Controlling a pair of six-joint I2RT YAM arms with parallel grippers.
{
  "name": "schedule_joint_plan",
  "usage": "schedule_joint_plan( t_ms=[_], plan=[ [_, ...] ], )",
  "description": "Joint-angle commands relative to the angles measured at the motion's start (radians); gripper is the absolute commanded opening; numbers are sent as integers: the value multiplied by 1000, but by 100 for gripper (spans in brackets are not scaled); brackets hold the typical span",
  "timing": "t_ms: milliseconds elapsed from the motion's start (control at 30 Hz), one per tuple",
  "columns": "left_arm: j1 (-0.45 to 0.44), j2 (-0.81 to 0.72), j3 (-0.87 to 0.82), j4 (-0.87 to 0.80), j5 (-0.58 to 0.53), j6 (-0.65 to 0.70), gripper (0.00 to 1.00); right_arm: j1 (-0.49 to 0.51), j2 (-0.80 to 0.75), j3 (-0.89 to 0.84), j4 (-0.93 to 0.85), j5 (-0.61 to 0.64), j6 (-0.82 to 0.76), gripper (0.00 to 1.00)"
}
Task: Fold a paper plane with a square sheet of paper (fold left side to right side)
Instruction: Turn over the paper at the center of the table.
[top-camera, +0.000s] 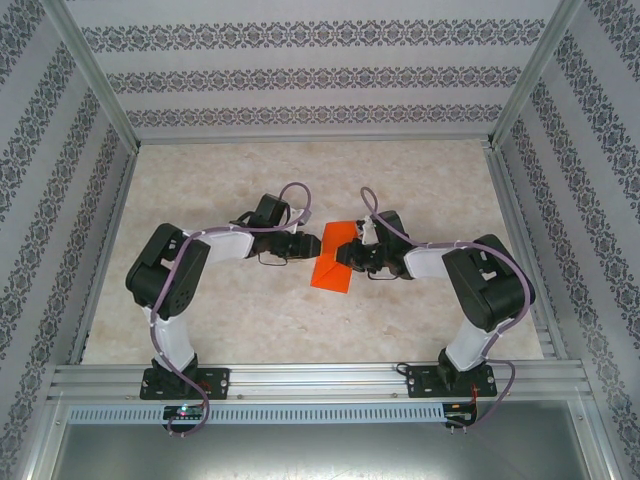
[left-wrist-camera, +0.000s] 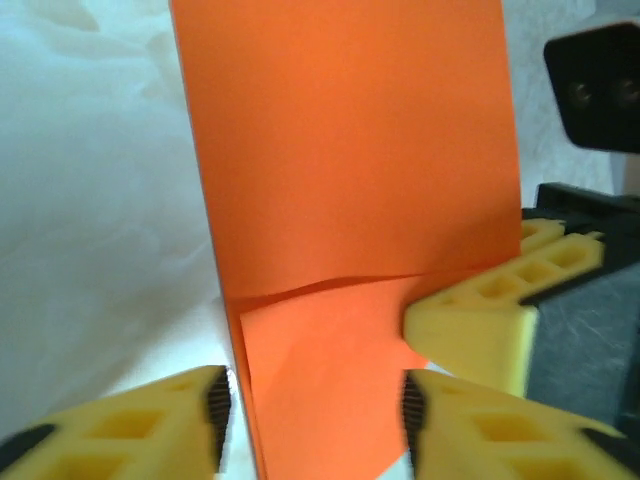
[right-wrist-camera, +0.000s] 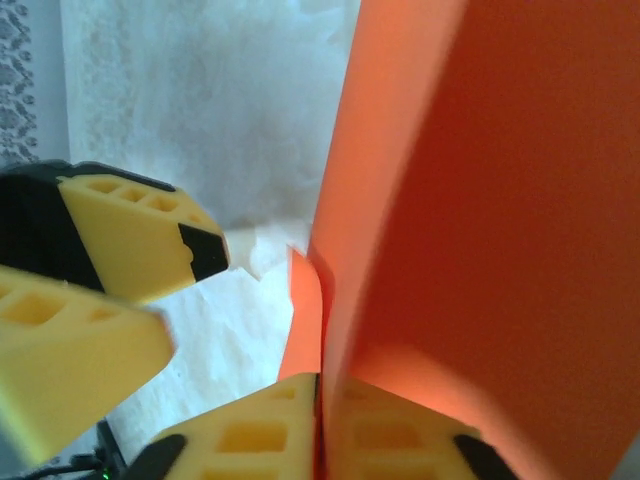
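The square sheet of paper (top-camera: 333, 268), bright orange and folded into a narrow shape, sits mid-table between both grippers. In the left wrist view the paper (left-wrist-camera: 350, 180) runs away from me with a folded flap near the jaws. My left gripper (left-wrist-camera: 312, 420) is open, its pads standing either side of the paper's near end; from above the left gripper (top-camera: 312, 246) is at the paper's left edge. My right gripper (right-wrist-camera: 322, 425) is shut on an edge of the paper (right-wrist-camera: 480, 200), which stands up past it. From above the right gripper (top-camera: 346, 256) is on the paper's right side.
The pale marbled tabletop (top-camera: 400, 180) is bounded by patterned walls and an aluminium rail (top-camera: 320, 378) along the near edge. The right gripper's yellow fingers (left-wrist-camera: 480, 320) crowd the left gripper's right side; the left gripper's fingers (right-wrist-camera: 120, 240) sit close by in the right wrist view.
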Motion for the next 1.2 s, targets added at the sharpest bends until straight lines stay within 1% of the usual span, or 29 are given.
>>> schedule_joint_plan(
  t_ms=[0, 33, 200, 233, 267, 300, 400, 467, 567, 633, 700, 800, 933, 1000, 1067, 1167],
  plan=[
    [41, -119, -66, 38, -46, -17, 63, -7, -26, 5, 49, -21, -22, 2],
    [53, -154, -92, 58, -49, -35, 67, -15, -40, 3, 57, -32, -28, 0],
    [102, -337, -198, 130, -49, -126, 84, -74, -172, -6, 87, -115, -65, 0],
    [108, -380, -214, 146, -46, -150, 89, -90, -209, -3, 85, -144, -75, 0],
    [113, -418, -230, 170, -38, -179, 99, -108, -244, 4, 83, -174, -82, 0],
    [118, -458, -244, 194, -30, -207, 100, -120, -273, 9, 79, -199, -87, 0],
    [124, -558, -270, 279, 1, -295, 100, -154, -362, 33, 71, -274, -92, 0],
    [122, -596, -268, 354, 53, -358, 100, -159, -409, 61, 69, -327, -91, 0],
    [119, -602, -239, 451, 149, -456, 100, -153, -459, 104, 84, -384, -69, 0],
    [102, -598, -218, 502, 197, -493, 100, -141, -487, 128, 94, -406, -57, 0],
    [76, -598, -191, 516, 222, -496, 100, -124, -510, 155, 92, -420, -52, 0],
    [31, -595, -150, 492, 238, -474, 100, -94, -535, 187, 90, -430, -49, 0],
    [-20, -588, -119, 539, 262, -471, 98, -59, -544, 220, 69, -428, -53, 0],
    [-38, -588, -102, 530, 269, -456, 94, -48, -545, 229, 69, -427, -50, 0],
    [-49, -587, -87, 505, 269, -442, 88, -37, -549, 233, 81, -430, -44, 0],
    [-57, -589, -80, 511, 269, -442, 80, -26, -558, 232, 92, -430, -37, 0]
  ],
)
